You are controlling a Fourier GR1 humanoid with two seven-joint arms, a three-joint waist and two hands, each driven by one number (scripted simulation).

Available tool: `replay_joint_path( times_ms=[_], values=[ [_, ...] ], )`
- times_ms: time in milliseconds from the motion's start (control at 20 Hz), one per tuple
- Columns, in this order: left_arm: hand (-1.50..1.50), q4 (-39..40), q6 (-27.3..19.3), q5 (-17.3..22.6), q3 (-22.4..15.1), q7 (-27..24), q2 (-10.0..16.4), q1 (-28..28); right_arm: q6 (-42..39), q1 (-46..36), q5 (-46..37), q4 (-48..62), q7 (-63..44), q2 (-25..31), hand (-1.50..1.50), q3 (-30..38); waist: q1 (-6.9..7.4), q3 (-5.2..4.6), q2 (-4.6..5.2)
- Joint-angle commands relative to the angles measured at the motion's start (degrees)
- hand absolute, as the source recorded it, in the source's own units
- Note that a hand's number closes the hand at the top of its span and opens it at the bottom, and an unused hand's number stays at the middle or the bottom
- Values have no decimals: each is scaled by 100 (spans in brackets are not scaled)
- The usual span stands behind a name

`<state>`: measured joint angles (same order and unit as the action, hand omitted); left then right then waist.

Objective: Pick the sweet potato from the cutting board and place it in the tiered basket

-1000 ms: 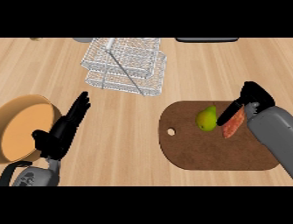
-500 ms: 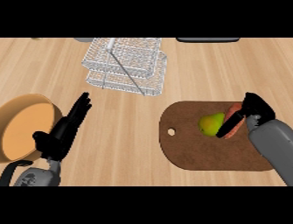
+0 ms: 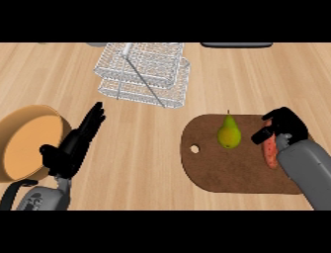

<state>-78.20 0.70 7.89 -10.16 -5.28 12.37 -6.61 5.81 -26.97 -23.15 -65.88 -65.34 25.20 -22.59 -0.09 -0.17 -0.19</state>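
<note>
The sweet potato (image 3: 270,153), reddish orange, lies on the right side of the brown cutting board (image 3: 226,173). My right hand (image 3: 283,127) is down over the potato's far end. Its fingers and thumb curl round that end, and my forearm hides the right side. The wire tiered basket (image 3: 144,71) stands at the back centre, well to the left of that hand. At the lower left my left hand (image 3: 77,142) rests open with its fingers straight, beside the bowl.
A yellow-green pear (image 3: 228,133) lies on the board just left of the sweet potato. A wooden bowl (image 3: 22,146) sits at the left edge. A dark object (image 3: 237,45) shows at the counter's back edge.
My right hand has come down and back onto the sweet potato and its fingers have curled round it. The potato has turned to lie more lengthwise. My left hand has stayed still.
</note>
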Motion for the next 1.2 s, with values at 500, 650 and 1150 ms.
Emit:
replay_joint_path(
  times_ms=[500,650,1150],
  values=[
    [0,111,323,-78,253,-152,-11,63,-364,227,-995,-100,1811,105,150,-70,52,19,17],
    [0,164,255,-145,285,-88,-20,-172,-564,279,-1124,-176,2794,388,150,-395,48,21,27],
    [0,62,72,-391,87,-153,-318,159,-139,238,-513,-1558,3322,429,150,707,-50,18,-16]
  ],
)
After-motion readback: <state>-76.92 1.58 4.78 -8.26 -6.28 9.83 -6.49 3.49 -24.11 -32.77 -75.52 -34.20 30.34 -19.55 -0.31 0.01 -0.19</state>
